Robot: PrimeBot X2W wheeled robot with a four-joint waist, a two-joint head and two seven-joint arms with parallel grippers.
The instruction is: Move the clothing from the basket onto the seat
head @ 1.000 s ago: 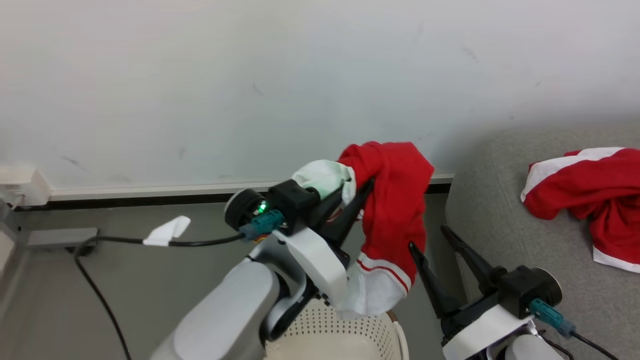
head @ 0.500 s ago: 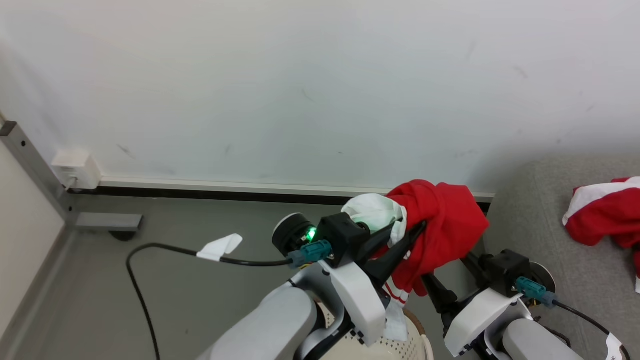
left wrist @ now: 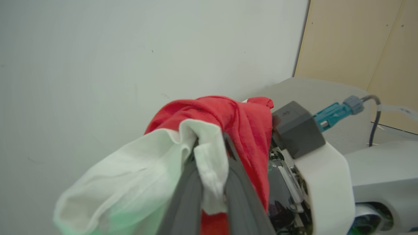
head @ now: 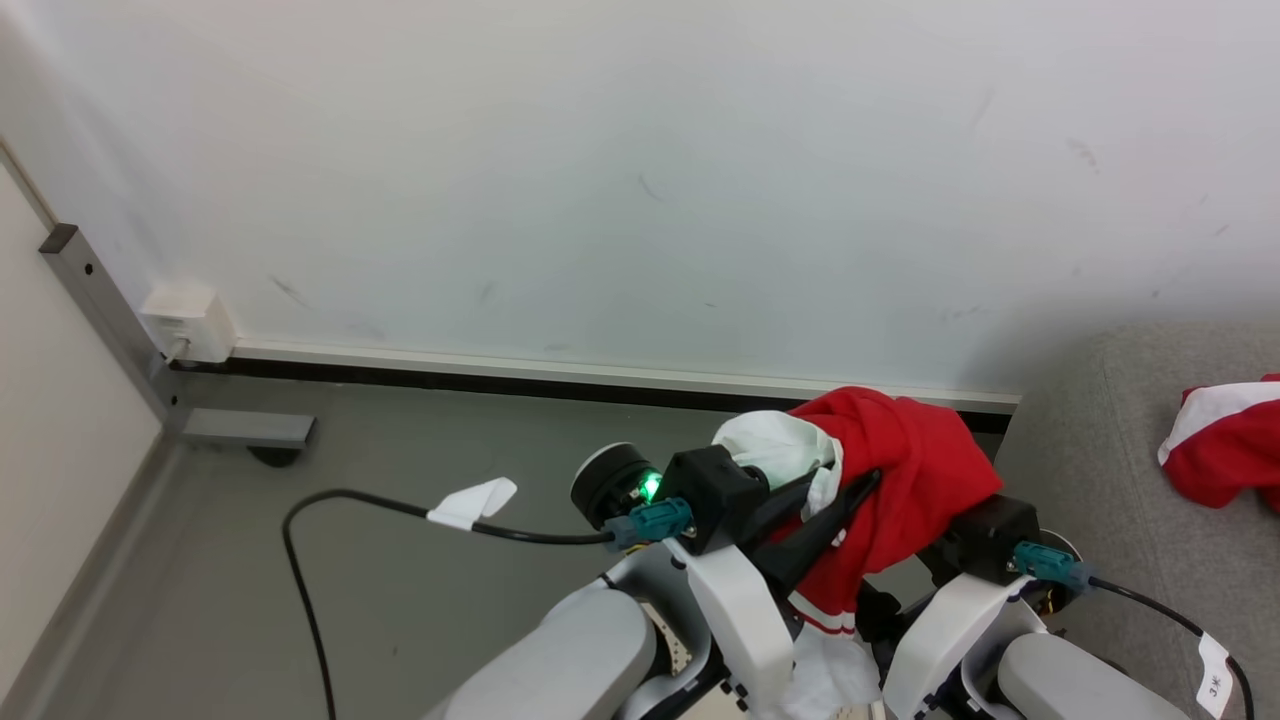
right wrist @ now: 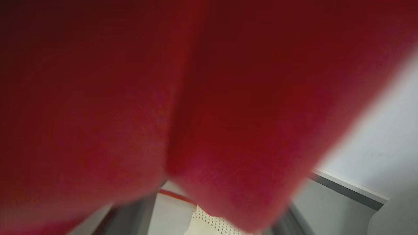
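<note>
Red-and-white soft fabric garment (head: 905,465) is pinched in our left gripper (left wrist: 210,147), above the cream perforated plastic basket (right wrist: 212,224), left of the light grey fabric sofa (head: 1100,470), draped over our wide-open right gripper (right wrist: 215,213), so we reckon it could be handed over there.

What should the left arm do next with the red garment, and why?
Probably hold the left end effector still until the right one closes on the garment, then open to hand it over: the left is shut on the garment, which hangs short of the sofa, where a second garment already lies.

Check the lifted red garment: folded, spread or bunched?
Bunched. The garment drapes crumpled over the left end effector, a white fold pinched between its shut fingers.
</note>
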